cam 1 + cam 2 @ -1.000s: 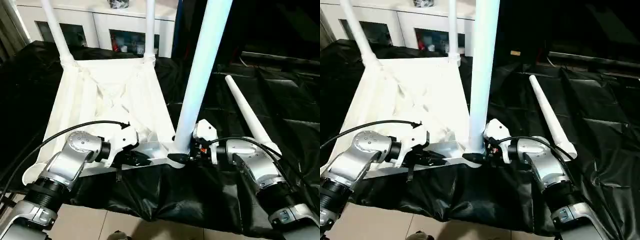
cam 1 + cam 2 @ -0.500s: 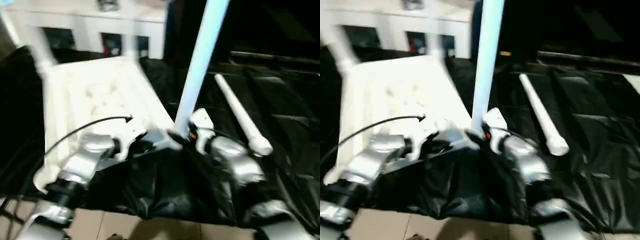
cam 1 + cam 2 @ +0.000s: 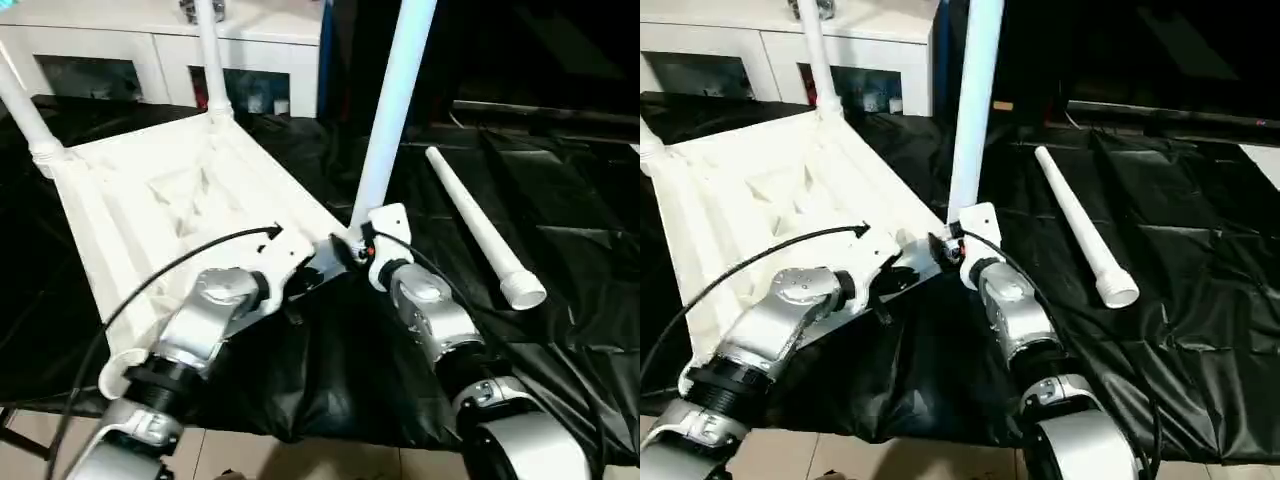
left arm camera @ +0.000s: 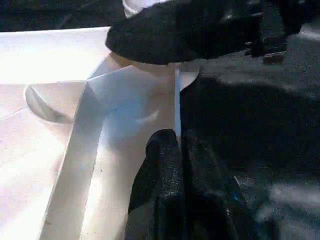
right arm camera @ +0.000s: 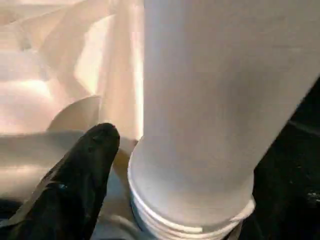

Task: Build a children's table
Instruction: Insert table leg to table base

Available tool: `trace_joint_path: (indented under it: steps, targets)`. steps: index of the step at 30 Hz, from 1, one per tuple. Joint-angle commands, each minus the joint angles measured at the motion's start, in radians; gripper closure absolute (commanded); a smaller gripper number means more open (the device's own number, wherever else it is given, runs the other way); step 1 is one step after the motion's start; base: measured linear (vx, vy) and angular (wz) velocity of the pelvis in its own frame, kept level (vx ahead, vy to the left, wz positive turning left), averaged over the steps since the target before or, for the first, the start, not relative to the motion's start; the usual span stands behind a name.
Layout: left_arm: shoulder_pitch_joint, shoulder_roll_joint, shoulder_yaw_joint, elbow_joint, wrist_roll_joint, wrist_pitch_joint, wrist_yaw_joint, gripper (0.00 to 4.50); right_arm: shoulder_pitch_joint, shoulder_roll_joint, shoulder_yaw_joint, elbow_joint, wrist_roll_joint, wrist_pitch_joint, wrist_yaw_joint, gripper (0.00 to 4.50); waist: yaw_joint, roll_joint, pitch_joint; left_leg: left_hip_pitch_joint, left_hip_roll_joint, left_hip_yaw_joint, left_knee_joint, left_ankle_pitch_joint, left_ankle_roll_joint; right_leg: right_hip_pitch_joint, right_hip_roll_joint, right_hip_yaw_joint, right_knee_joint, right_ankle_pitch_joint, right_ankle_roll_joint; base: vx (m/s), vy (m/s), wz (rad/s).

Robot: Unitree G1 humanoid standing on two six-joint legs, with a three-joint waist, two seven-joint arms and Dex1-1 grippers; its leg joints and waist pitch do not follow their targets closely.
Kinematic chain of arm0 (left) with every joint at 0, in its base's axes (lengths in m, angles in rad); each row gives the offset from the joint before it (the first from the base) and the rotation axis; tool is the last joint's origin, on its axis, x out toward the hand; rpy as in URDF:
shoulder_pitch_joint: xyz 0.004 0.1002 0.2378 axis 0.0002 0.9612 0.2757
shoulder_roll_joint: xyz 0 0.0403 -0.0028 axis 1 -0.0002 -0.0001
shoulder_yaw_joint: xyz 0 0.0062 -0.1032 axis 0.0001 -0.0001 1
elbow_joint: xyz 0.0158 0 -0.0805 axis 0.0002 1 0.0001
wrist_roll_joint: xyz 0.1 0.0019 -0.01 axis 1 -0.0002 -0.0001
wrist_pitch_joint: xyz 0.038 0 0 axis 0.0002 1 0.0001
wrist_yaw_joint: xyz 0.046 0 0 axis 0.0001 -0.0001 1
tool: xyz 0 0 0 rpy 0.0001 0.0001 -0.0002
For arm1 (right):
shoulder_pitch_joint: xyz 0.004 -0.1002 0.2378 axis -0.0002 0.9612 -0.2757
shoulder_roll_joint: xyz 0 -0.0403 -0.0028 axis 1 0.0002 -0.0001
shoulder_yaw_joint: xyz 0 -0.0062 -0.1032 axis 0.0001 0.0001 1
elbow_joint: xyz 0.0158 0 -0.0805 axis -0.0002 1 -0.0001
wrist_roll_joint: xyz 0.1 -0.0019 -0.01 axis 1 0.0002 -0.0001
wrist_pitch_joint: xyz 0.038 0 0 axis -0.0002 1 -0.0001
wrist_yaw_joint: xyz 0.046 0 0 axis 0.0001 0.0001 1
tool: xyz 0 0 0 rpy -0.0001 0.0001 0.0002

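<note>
The children's table top (image 3: pixel 120 210) lies upside down on a black sheet, ribbed underside up. Two legs (image 3: pixel 210 60) (image 3: pixel 25 115) stand upright in its far corners. A third leg (image 3: pixel 395 100) stands upright in the near right corner socket. My right gripper (image 3: pixel 355 250) sits at that leg's base (image 5: pixel 200 125), open; one black finger (image 5: pixel 90 165) stands a little off the tube. My left gripper (image 4: pixel 178 137) is shut on the thin rim (image 4: pixel 135 95) of the top, right beside that corner. A fourth leg (image 3: pixel 475 225) lies loose on the sheet to the right.
A white cabinet with glass doors (image 3: pixel 150 50) stands behind the table top. The black sheet (image 3: pixel 560 200) spreads wrinkled to the right and drapes over the front edge. Light floor tiles (image 3: pixel 250 455) show below it.
The whole picture has swung and blurred in between, so the camera has moved. Both grippers stay at the same near corner, and the third leg still stands upright there.
</note>
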Motion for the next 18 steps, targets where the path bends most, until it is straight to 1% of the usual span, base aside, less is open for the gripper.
trace_joint_path:
  steps: [1,2,3,4,5,6,7,8,9,10,12,14,15,17,18]
  targets:
    - [0.005,0.008,-0.028,-0.045,-0.049,-0.066,-0.097,4.50,0.034,-0.019,0.056,-0.047,0.001,0.018,0.136,0.67,0.003,0.014,-0.067,0.006,0.020,-0.004,-0.067,-0.265,0.014,0.045,-0.073,0.051,-0.087,-0.286,-0.162,0.000,0.000,0.00]
    - [0.006,0.032,-0.024,-0.038,-0.063,-0.080,-0.140,4.50,0.059,-0.062,0.075,-0.101,0.010,0.023,0.222,0.67,0.004,0.012,-0.068,0.005,0.019,-0.004,-0.066,-0.263,0.017,0.047,-0.072,0.050,-0.086,-0.280,-0.164,0.000,0.000,0.00]
    - [0.006,0.040,-0.022,-0.036,-0.069,-0.082,-0.155,4.50,0.069,-0.079,0.083,-0.121,0.013,0.023,0.254,0.67,0.009,0.011,-0.070,0.008,0.021,-0.003,-0.065,-0.252,0.021,0.046,-0.072,0.051,-0.083,-0.257,-0.170,0.000,0.000,0.00]
    - [0.006,0.042,-0.022,-0.035,-0.070,-0.083,-0.160,4.50,0.072,-0.083,0.085,-0.126,0.014,0.023,0.262,0.67,0.010,0.011,-0.069,0.009,0.021,-0.002,-0.065,-0.253,0.025,0.045,-0.071,0.051,-0.084,-0.255,-0.174,0.000,0.000,0.00]
    - [0.006,0.046,-0.021,-0.033,-0.072,-0.086,-0.168,4.50,0.076,-0.091,0.088,-0.135,0.016,0.022,0.278,0.67,0.011,0.016,-0.069,0.009,0.022,-0.002,-0.065,-0.250,0.024,0.044,-0.073,0.053,-0.082,-0.252,-0.180,0.000,0.000,0.00]
    - [0.006,0.056,-0.021,-0.032,-0.080,-0.100,-0.195,4.50,0.086,-0.108,0.091,-0.156,0.026,0.025,0.319,0.67,0.012,0.016,-0.070,0.006,0.023,-0.003,-0.066,-0.241,0.019,0.047,-0.073,0.051,-0.081,-0.246,-0.188,0.000,0.000,0.00]
    - [0.005,0.058,-0.021,-0.032,-0.081,-0.101,-0.199,4.50,0.088,-0.111,0.092,-0.160,0.027,0.025,0.326,0.67,0.012,0.015,-0.069,0.007,0.022,-0.003,-0.066,-0.239,0.019,0.048,-0.072,0.051,-0.081,-0.244,-0.188,0.000,0.000,0.00]
    - [0.002,0.090,-0.025,-0.021,-0.091,-0.129,-0.263,4.50,0.116,-0.164,0.108,-0.219,0.049,0.024,0.432,0.67,0.015,0.020,-0.070,0.009,0.023,-0.003,-0.065,-0.241,0.021,0.047,-0.071,0.051,-0.082,-0.233,-0.189,0.000,0.000,0.00]
    - [0.002,0.090,-0.025,-0.021,-0.091,-0.129,-0.263,4.50,0.116,-0.164,0.108,-0.219,0.049,0.024,0.432,0.67,0.016,0.017,-0.073,0.009,0.024,-0.002,-0.063,-0.231,0.029,0.048,-0.070,0.052,-0.077,-0.203,-0.194,0.000,0.000,0.00]
    - [-0.001,0.107,-0.028,-0.014,-0.094,-0.141,-0.295,4.50,0.132,-0.196,0.120,-0.253,0.061,0.027,0.494,0.67,0.016,0.017,-0.072,0.008,0.024,-0.002,-0.064,-0.227,0.031,0.048,-0.070,0.051,-0.077,-0.192,-0.200,0.000,0.000,0.00]
    - [-0.015,0.140,-0.027,0.015,-0.114,-0.161,-0.371,4.50,0.169,-0.271,0.155,-0.345,0.092,0.061,0.648,0.67,0.022,0.018,-0.072,0.004,0.023,-0.002,-0.062,-0.212,0.044,0.053,-0.069,0.050,-0.075,-0.173,-0.200,0.000,0.000,0.00]
    - [-0.018,0.144,-0.025,0.022,-0.120,-0.164,-0.385,4.50,0.174,-0.283,0.161,-0.360,0.096,0.068,0.673,0.67,0.028,0.017,-0.072,0.004,0.025,-0.002,-0.063,-0.204,0.047,0.054,-0.070,0.051,-0.073,-0.160,-0.206,0.000,0.000,0.00]
    - [-0.027,0.154,-0.027,0.039,-0.120,-0.177,-0.408,4.50,0.181,-0.304,0.176,-0.383,0.100,0.079,0.716,0.67,0.031,0.017,-0.072,0.005,0.024,-0.001,-0.062,-0.208,0.046,0.053,-0.071,0.050,-0.074,-0.171,-0.209,0.000,0.000,0.00]
    - [-0.031,0.158,-0.027,0.048,-0.118,-0.183,-0.419,4.50,0.184,-0.311,0.184,-0.391,0.095,0.078,0.732,0.67,0.033,0.016,-0.072,0.005,0.025,-0.001,-0.062,-0.214,0.042,0.052,-0.072,0.050,-0.074,-0.185,-0.207,0.000,0.000,0.00]
    - [-0.037,0.165,-0.030,0.059,-0.114,-0.192,-0.431,4.50,0.185,-0.318,0.192,-0.395,0.086,0.075,0.744,0.67,0.034,0.016,-0.070,0.007,0.024,-0.001,-0.063,-0.229,0.035,0.050,-0.073,0.050,-0.079,-0.224,-0.200,0.000,0.000,0.00]
